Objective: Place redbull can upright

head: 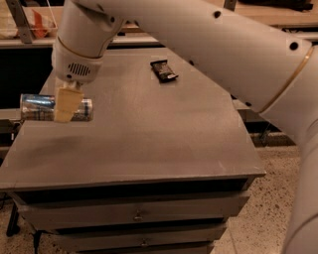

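Gripping sideways redbull can (36,107) midway: fingers (64,103)

The white arm (198,44) is showing a gold ring (288,79) and dark holes (216,14); its tan gripper (62,115) is hanging at far left.

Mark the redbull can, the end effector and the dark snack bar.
redbull can (37,107): camera view, left part of its body.
end effector (63,115): camera view, beige finger across the can.
dark snack bar (164,70): camera view, wrapper middle.

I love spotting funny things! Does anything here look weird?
Yes: the redbull can is sideways, not standing. The tool grips its middle, seemingly holding it just above the table at the left edge.
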`<state>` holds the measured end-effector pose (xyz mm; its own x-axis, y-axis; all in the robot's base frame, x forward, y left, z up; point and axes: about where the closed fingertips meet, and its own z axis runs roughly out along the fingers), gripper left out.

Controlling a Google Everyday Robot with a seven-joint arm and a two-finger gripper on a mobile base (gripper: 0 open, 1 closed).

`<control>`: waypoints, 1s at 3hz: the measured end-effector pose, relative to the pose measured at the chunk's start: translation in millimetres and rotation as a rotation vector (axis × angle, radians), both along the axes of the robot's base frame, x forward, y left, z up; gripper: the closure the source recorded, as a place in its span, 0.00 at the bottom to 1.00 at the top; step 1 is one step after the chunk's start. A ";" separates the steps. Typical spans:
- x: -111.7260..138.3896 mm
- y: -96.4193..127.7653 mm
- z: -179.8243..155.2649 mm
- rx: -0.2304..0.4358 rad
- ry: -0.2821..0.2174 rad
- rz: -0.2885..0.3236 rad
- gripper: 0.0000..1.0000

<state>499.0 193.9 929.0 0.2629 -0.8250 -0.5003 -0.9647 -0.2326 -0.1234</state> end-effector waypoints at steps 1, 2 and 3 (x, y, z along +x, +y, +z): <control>7.5 -13.2 8.3 0.156 0.029 -0.020 1.00; 15.0 -27.0 10.4 0.302 0.076 -0.065 1.00; 21.7 -34.6 10.0 0.458 0.135 -0.091 1.00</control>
<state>520.8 159.3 939.0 0.1071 -0.5288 -0.8419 -0.9931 -0.0973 -0.0652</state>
